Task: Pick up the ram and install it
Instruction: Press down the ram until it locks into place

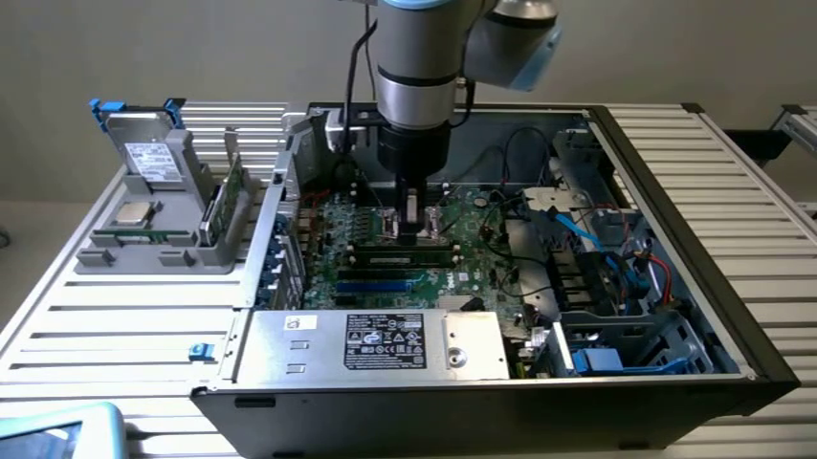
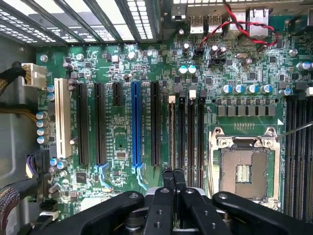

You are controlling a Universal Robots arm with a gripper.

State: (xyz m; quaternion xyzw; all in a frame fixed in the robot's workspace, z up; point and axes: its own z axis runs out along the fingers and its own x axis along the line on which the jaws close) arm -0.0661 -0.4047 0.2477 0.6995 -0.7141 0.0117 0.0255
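Gripper (image 2: 174, 177) closed, fingers pressed together, empty, low over motherboard (image 2: 122, 73) by memory slots (image 2: 186, 132). Ram (image 1: 406, 254) seated in slot below gripper, inside case (image 1: 664, 287).

A grey, blue-trimmed cylindrical arm (image 1: 415, 57) ends in a black, screw-studded hand (image 2: 174, 177).

There are labels here, but none of the words can be read. In the exterior view a white and black label (image 1: 385, 340) with tiny print and small signs sits on the silver power supply box (image 1: 370, 344). A white label (image 1: 156, 161) sits on the grey drive (image 1: 151, 153) in the holder, and its words are too small to read.
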